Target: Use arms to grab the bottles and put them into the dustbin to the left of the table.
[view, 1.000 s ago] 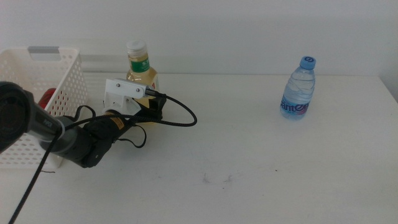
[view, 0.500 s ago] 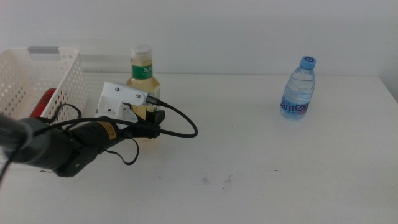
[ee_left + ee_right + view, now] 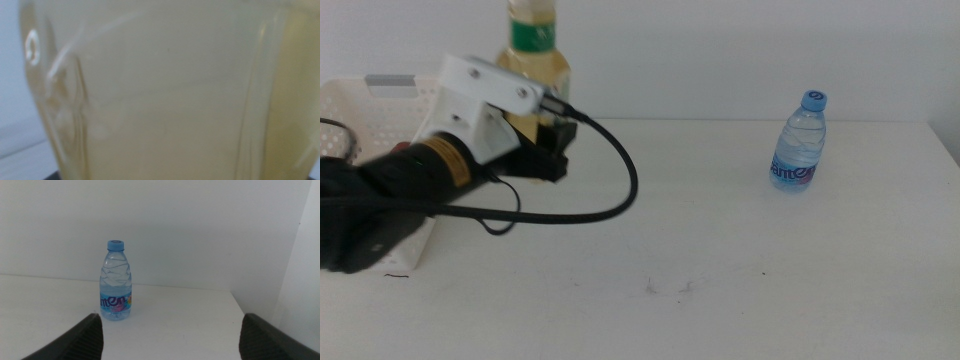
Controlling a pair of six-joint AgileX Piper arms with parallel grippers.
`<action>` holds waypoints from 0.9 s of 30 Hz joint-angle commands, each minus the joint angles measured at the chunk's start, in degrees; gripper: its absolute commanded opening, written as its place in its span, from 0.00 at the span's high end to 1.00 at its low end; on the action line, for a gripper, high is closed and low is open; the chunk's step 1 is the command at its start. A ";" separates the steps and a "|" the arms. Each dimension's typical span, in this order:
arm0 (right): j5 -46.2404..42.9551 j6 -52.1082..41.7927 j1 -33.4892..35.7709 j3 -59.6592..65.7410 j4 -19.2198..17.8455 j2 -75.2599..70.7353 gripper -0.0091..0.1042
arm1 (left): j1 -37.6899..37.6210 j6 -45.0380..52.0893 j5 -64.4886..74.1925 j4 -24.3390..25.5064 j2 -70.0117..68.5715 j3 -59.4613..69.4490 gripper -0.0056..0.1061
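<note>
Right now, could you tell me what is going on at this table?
The left gripper is shut on the yellow bottle and holds it in the air beside the white dustbin at the table's left end. The small water bottle stands upright on the right side, not yet picked up. The right gripper waits open, facing that bottle from a distance.

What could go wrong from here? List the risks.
1. The left gripper holds the yellow bottle low on its body, lifted off the table; the tall top could tip or slip in the jaws.
2. The bottle must clear the rim of the dustbin; a low swing might clip it.
3. The black cable loops loosely beside the gripper and could snag.
The right gripper waits open, facing the water bottle.
</note>
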 commanded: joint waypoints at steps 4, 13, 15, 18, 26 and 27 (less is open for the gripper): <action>-0.35 -0.19 -0.52 0.14 -0.24 -0.26 0.26 | 2.69 -1.88 13.64 -8.27 -8.58 -4.48 0.96; -0.35 -0.19 -0.52 0.14 -0.24 -0.26 0.26 | 24.20 34.98 69.25 -42.57 -4.61 -34.75 0.96; -0.35 -0.19 -0.52 0.14 -0.24 -0.26 0.26 | 29.61 41.26 77.52 -49.11 -1.12 -40.36 0.96; -0.35 -0.19 -0.52 0.14 -0.24 -0.26 0.26 | 34.53 43.80 87.44 -50.65 4.84 -49.26 0.96; -0.35 -0.19 -0.52 0.14 -0.24 -0.26 0.26 | 37.13 46.45 91.32 -47.77 16.68 -55.69 0.96; -0.35 -0.19 -0.52 0.14 -0.24 -0.26 0.26 | 37.13 46.59 91.32 -47.21 17.90 -55.55 0.96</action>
